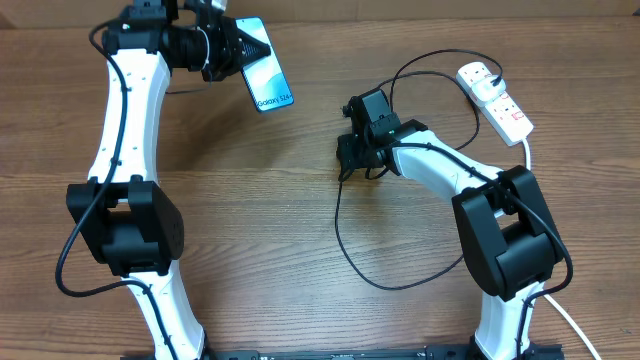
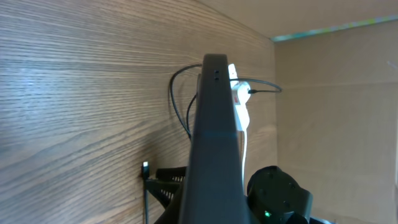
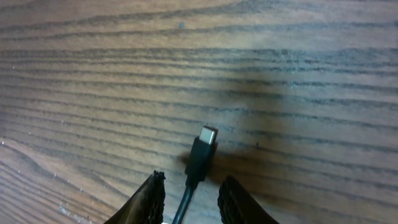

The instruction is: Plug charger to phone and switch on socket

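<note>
Half done, I judged: my left claw (image 1: 238, 48) gripped the phone (image 1: 268, 77) near the surface's (image 1: 250, 230) far edge, my right claw (image 3: 189, 186) was closing on the charger (image 3: 202, 155) behind its tip mid-surface, and plugging in and switching the socket (image 1: 495, 98) were left to do.

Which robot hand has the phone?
The left gripper, top left in the overhead view: it holds the blue-screened phone. The right gripper is still closing on the charger cable behind its tip.

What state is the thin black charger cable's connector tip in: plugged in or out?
Out: the connector tip shows bare; the blue-screened slim phone is far apart.
</note>
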Motion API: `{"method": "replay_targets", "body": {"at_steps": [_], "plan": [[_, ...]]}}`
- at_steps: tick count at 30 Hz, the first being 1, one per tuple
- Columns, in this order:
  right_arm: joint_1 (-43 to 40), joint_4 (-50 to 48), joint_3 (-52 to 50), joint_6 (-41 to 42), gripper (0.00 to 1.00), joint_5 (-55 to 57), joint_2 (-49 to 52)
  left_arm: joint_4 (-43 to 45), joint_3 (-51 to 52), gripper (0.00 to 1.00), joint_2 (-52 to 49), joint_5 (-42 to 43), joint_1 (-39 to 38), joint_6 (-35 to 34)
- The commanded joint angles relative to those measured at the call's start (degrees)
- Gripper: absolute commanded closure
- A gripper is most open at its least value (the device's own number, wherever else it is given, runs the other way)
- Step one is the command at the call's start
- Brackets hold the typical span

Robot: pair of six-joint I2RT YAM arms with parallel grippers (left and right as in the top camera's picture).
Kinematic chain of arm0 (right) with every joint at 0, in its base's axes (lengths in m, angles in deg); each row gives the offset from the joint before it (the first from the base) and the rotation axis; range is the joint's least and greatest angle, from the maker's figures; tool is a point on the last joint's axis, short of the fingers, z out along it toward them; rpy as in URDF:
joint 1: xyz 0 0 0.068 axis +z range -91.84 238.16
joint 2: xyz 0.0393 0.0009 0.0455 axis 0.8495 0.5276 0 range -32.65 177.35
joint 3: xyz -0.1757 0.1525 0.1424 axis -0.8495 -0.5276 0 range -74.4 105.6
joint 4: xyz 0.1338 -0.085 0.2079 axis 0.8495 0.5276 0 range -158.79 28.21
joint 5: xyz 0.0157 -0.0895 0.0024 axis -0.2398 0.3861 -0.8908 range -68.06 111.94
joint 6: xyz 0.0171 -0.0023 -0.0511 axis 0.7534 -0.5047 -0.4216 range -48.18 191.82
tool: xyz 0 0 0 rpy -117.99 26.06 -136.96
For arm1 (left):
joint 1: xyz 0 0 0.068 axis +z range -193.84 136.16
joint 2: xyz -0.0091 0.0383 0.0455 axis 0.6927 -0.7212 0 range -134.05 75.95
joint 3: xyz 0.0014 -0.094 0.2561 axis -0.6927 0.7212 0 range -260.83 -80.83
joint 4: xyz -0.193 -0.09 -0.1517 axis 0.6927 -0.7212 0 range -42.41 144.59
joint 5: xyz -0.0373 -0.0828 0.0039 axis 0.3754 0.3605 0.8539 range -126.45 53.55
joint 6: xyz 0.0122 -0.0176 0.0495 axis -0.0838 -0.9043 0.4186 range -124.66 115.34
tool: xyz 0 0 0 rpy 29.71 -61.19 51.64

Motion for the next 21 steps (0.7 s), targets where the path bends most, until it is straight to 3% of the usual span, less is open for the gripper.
{"method": "replay_targets", "body": {"at_steps": [1,13,16,19,21], "plan": [[-0.5,-0.7,0.9,-0.4,0.72,1.0,2.2,4.3,3.6,0.96,-0.2,7.1,0.5,-2.2],[-0.4,-2.1,0.8,0.0,0.77,1.9,4.9,7.4,7.0,0.96,-2.7,10.5,2.6,-3.7],[-0.3,-0.8,0.8,0.8,0.83,0.4,5.6,7.3,7.0,0.96,-2.7,10.6,2.6,-3.7],[-0.3,1.8,1.0,4.0,0.96,-1.0,5.6,7.3,7.0,0.96,-2.7,10.8,2.6,-3.9],[-0.5,3.7,1.5,4.8,0.96,-3.4,5.6,7.3,7.0,0.96,-2.7,11.9,2.6,-3.9]]}}
